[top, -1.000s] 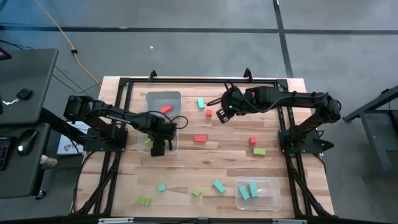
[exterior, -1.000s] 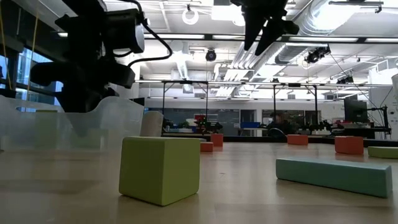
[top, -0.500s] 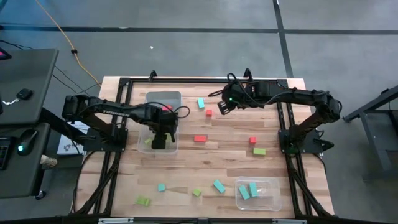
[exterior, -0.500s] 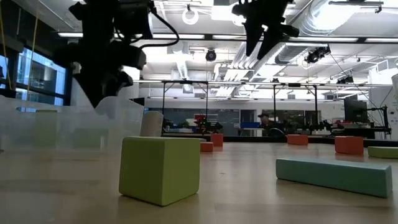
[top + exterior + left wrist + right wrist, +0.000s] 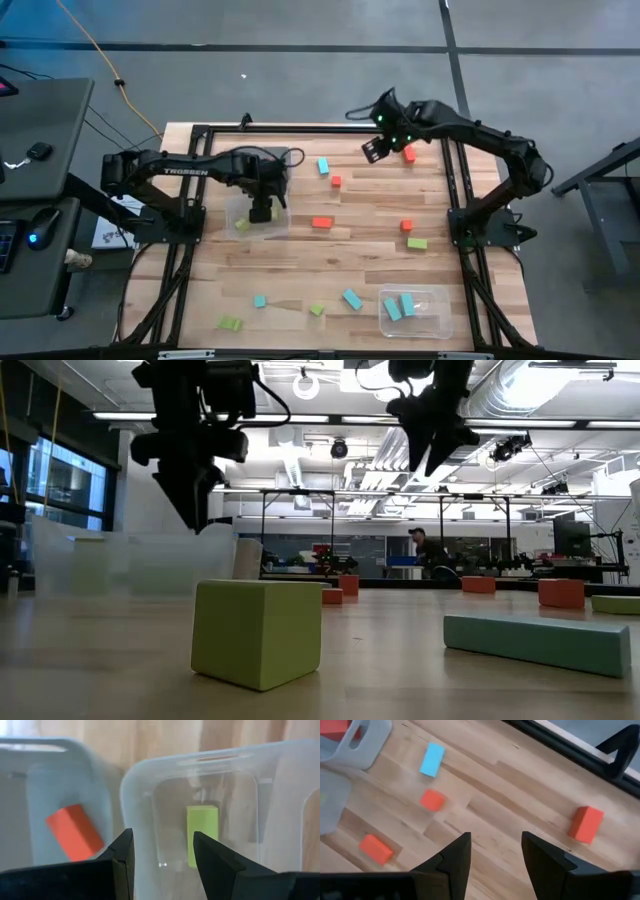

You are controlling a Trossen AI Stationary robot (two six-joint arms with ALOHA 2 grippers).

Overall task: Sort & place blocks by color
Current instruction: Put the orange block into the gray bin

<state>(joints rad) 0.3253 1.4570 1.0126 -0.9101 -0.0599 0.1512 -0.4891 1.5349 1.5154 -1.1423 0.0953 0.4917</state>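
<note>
Red, lime and teal blocks lie scattered on the wooden table. My left gripper hangs open, pointing down, over the far side of a clear tub that holds two lime blocks. Beside it stands a second tub with a red block inside. In the low view its fingertips are at about rim height. My right gripper is open and high above the table's far right. A red block lies on the wood near it, and nothing is between its fingers. My left gripper stands with its fingers over the far side of the lime blocks' tub. I cannot tell whether a fingertip touches the rim. Nothing is pinched between the fingers.
A third tub with teal blocks stands at the near right. Loose blocks: teal, red, red, red, lime, and several along the near edge. A black frame borders the table.
My left gripper has risen out of the lime blocks' tub and gone toward the far edge, still open. In the low view that tub has shifted a little. My right gripper has swung toward the far right corner, staying high and open.
</note>
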